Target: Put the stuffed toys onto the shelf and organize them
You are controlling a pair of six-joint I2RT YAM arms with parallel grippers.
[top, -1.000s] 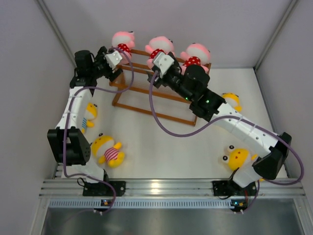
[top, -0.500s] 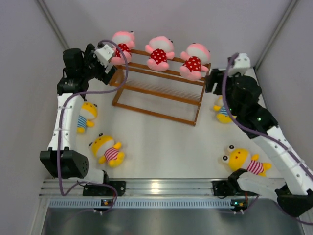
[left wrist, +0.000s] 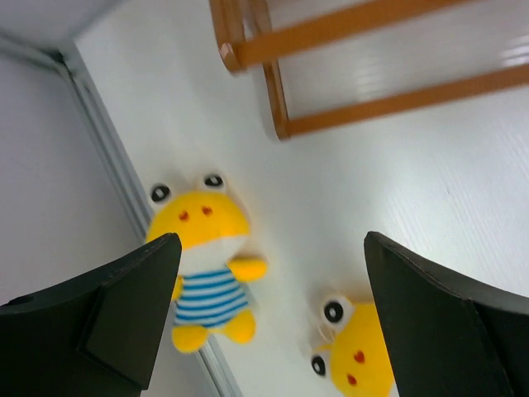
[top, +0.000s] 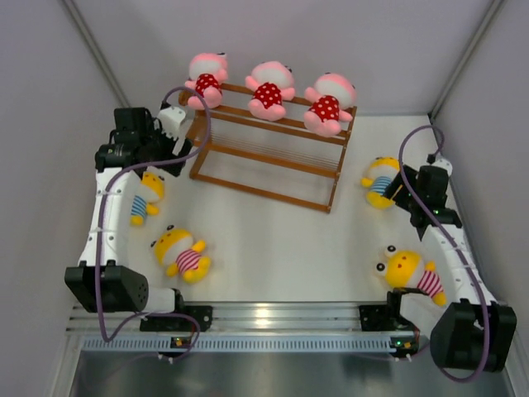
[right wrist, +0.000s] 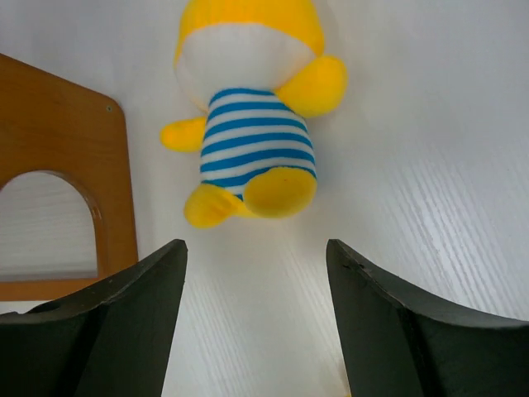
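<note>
Three pink stuffed toys sit in a row on the top tier of the wooden shelf. Yellow stuffed toys lie on the table: a blue-striped one and a red-striped one on the left, a blue-striped one and a red-striped one on the right. My left gripper hangs open above the left blue-striped toy, empty. My right gripper is open and empty, just short of the right blue-striped toy's feet.
The shelf's side panel stands just left of the right blue-striped toy. White walls close in the table on the left, back and right. A metal rail runs along the near edge with both arm bases on it.
My right arm swung away from the shelf's top tier to the blue-striped toy at the right. My left arm drew back from the shelf's left end, its jaws opening wider.
</note>
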